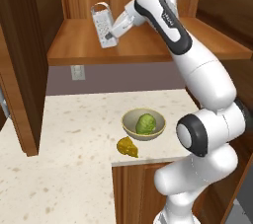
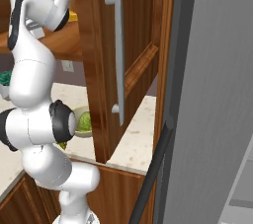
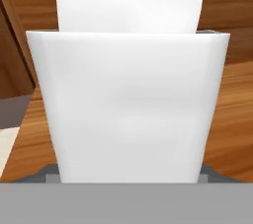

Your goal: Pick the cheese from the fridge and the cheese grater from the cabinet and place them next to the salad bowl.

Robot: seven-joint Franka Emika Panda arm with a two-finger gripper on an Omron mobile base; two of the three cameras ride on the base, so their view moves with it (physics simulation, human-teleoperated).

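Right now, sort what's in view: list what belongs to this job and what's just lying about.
Job: grater at the cabinet shelf, held in the tool; cheese beside the salad bowl on the counter.
Lying about: wall outlet; cabinet door handle.

Your cheese grater [image 1: 102,24] is held tilted at the cabinet [image 1: 148,45] shelf in the gripper [image 1: 111,33]; the cheese [image 1: 127,147] and salad bowl [image 1: 143,124] lie far below it.
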